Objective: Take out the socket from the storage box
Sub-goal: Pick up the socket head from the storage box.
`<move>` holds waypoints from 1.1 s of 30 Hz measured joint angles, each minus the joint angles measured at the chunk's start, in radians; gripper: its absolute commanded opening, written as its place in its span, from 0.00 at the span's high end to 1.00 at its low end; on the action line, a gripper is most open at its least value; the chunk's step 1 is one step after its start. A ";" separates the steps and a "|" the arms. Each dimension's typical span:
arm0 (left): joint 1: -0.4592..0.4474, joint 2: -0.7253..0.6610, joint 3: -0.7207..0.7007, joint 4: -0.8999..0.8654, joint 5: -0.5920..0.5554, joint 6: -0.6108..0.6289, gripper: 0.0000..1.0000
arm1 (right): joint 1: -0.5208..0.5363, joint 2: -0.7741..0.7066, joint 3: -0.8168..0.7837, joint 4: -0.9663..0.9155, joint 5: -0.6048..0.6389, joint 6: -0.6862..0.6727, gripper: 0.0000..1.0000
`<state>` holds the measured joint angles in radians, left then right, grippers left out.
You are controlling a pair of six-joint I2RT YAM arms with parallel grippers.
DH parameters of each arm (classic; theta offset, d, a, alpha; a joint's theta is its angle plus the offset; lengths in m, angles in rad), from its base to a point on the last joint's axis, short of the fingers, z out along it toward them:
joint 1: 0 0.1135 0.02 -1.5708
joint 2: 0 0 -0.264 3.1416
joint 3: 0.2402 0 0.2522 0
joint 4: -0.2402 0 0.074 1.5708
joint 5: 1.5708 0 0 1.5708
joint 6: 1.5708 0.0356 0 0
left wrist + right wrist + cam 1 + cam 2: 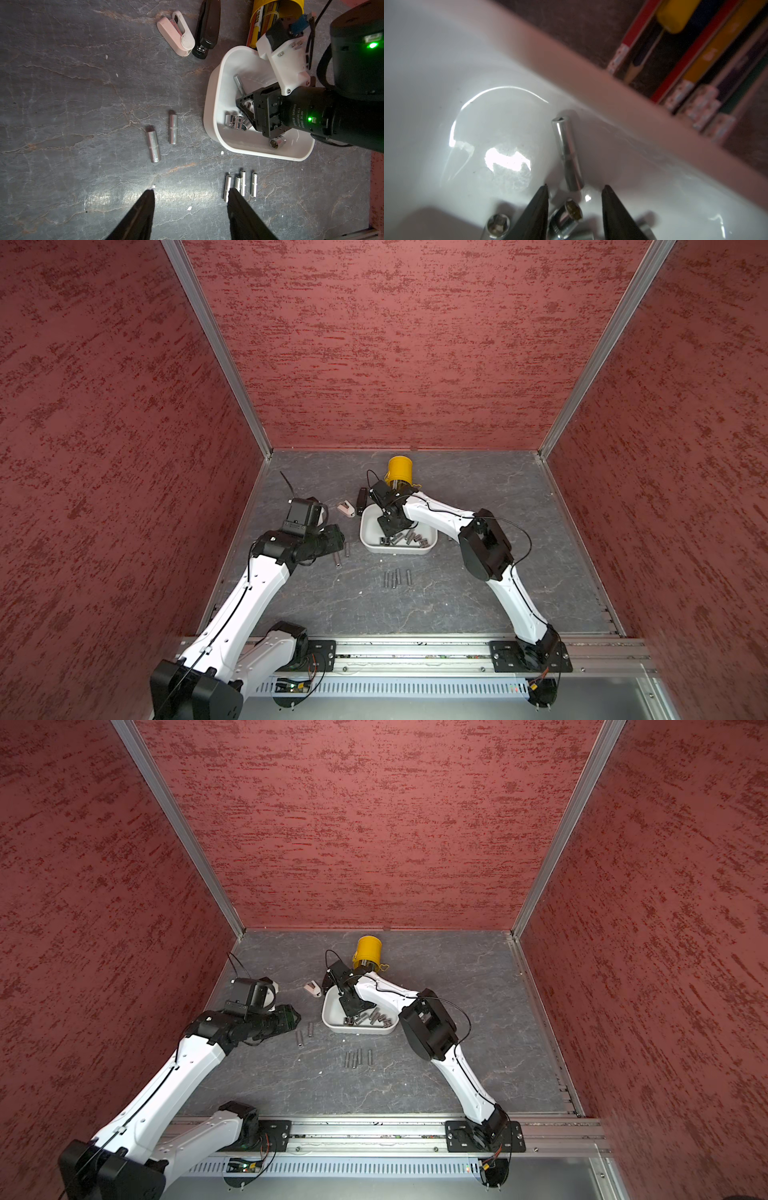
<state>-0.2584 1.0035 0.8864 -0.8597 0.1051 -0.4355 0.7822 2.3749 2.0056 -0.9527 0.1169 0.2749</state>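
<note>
Hovering inside the storage box (209,116), right claw (575,187) is standing parted, straddling a short socket (566,216), gripping nothing. Its arm (432,510) is covering part of the box in both top views. Left claw (191,190) is gaping wide over the tabletop (72,104). Motor label (295,112) is reading "DAMIAO"; smaller print is blurring.

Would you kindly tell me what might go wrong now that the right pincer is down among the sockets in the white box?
First, the right pincer stands open around a short socket, with a long socket just ahead; closing may catch both or squirt the shiny one out.
Second, the storage box looks light; a snagged lift might drag it into the yellow cup close behind.
</note>
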 measured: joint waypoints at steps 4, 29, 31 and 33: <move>0.000 0.000 0.000 0.000 0.000 0.000 0.41 | 0.000 0.000 0.000 -0.016 -0.005 0.025 0.56; -0.006 0.000 0.000 0.000 0.000 0.000 0.41 | -0.001 0.000 0.024 -0.036 -0.052 0.046 0.80; -0.006 0.000 0.000 0.000 0.000 0.000 0.41 | -0.002 -0.002 0.029 -0.035 -0.052 0.039 0.80; -0.006 0.000 0.000 0.000 0.000 0.000 0.41 | -0.005 -0.010 0.030 -0.036 -0.052 0.031 0.80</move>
<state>-0.2649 1.0035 0.8864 -0.8597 0.1051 -0.4355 0.7776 2.3650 2.0357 -0.9886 0.0647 0.3061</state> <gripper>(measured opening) 0.590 0.202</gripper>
